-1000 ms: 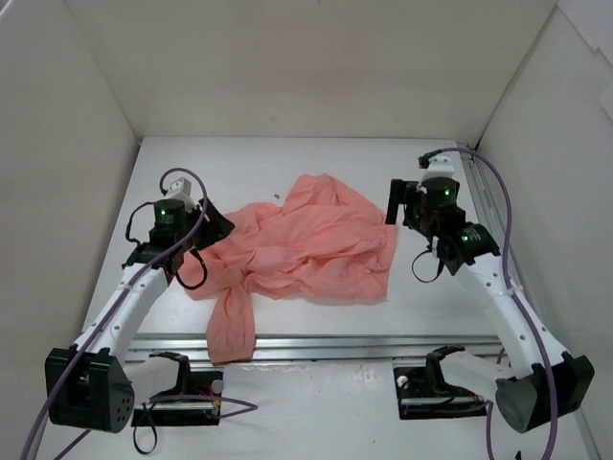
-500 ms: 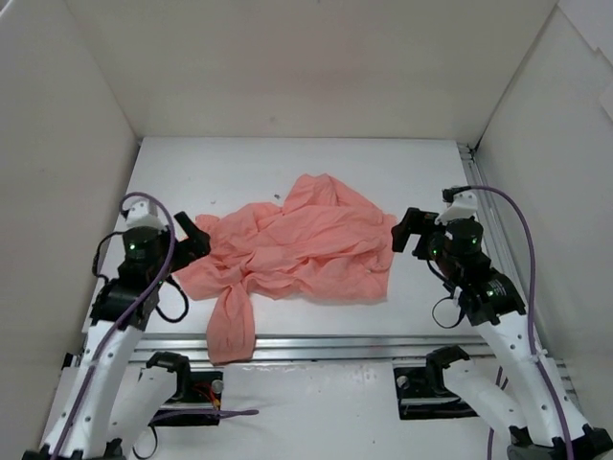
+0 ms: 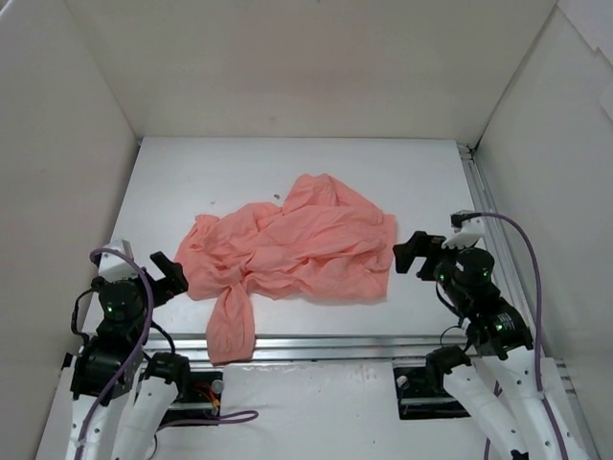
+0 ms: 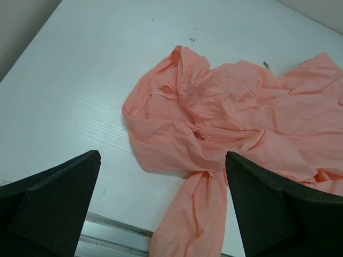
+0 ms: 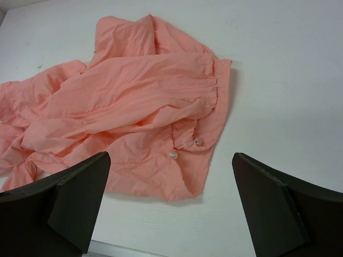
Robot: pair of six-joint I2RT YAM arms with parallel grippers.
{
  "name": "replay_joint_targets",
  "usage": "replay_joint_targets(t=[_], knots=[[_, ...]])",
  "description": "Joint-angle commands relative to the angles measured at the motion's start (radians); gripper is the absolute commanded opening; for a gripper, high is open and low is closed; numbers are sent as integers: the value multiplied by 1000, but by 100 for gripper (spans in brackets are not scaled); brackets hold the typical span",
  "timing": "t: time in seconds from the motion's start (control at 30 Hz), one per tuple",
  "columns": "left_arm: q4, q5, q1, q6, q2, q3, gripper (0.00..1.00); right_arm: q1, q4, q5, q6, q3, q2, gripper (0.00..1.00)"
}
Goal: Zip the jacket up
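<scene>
Top view: the jacket (image 3: 292,251) lies crumpled mid-table (image 3: 239,177), with one sleeve trailing to the near rail (image 3: 326,343). Walls (image 3: 287,67) close in left, right and far, and bare table rings the cloth. Both arms have pulled back nearward since a second ago. The left gripper (image 3: 172,273) and right gripper (image 3: 410,254) now sit just off the jacket's side edges.

Left wrist: fingers (image 4: 53,209) spread wide, holding nothing, jacket ahead.

Right wrist: fingers (image 5: 69,198) wide, holding nothing. Two pale studs (image 5: 198,141) show near the hem.

White table (image 3: 287,172) boxed in by pale walls (image 3: 306,67). Aluminium rail (image 3: 326,343) along near edge. Few dark specks (image 4: 192,38) scattered on the tabletop.
</scene>
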Motion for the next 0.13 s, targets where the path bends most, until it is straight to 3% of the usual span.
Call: replay_joint_targets(t=[0.0, 0.1], knots=[[63, -39, -4, 36, -35, 0, 100, -5, 36, -5, -14, 0, 13, 98], [66, -58, -4, 36, -56, -7, 100, -5, 33, -13, -25, 0, 22, 98]])
